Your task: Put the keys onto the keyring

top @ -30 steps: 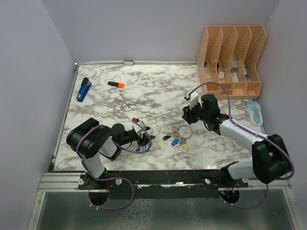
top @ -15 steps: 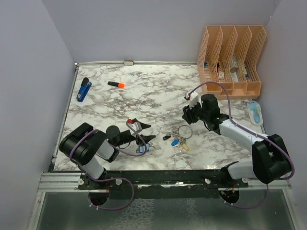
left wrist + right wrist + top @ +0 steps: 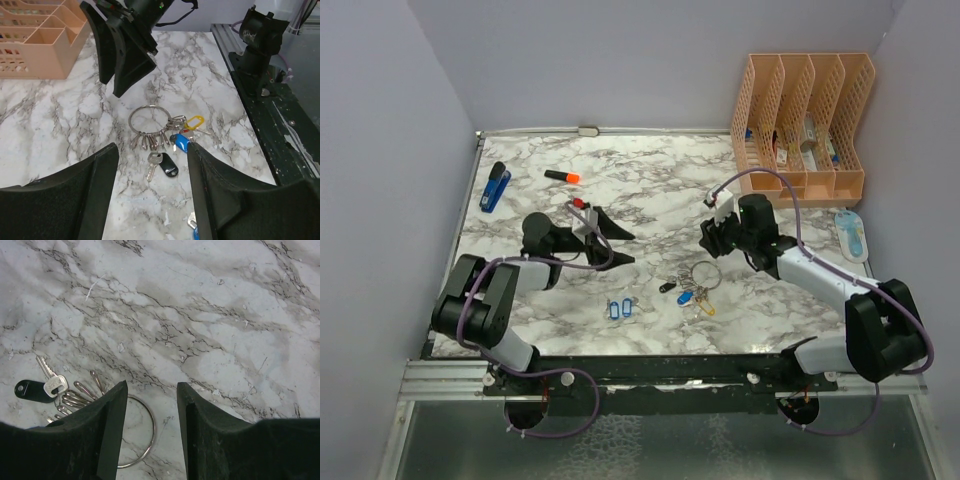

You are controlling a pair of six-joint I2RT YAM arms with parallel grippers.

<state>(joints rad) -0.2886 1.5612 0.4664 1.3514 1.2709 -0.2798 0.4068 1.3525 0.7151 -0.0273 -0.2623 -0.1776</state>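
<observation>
The two keys with blue tags (image 3: 620, 308) lie side by side on the marble table near its front edge; one tag shows at the bottom of the left wrist view (image 3: 194, 229). The keyring (image 3: 706, 274) lies to their right with its cluster of keys and blue, yellow and black tags (image 3: 688, 294). It also shows in the left wrist view (image 3: 150, 106) and the right wrist view (image 3: 153, 432). My left gripper (image 3: 612, 242) is open and empty, held above the table behind the blue keys. My right gripper (image 3: 710, 238) is open and empty, just behind the ring.
A peach file organizer (image 3: 800, 120) stands at the back right. A blue stapler (image 3: 495, 187) and an orange highlighter (image 3: 563, 177) lie at the back left. A pale blue object (image 3: 852, 235) lies at the right edge.
My left gripper has risen off the two blue keys. The keys stay on the table. The right arm has barely moved.
</observation>
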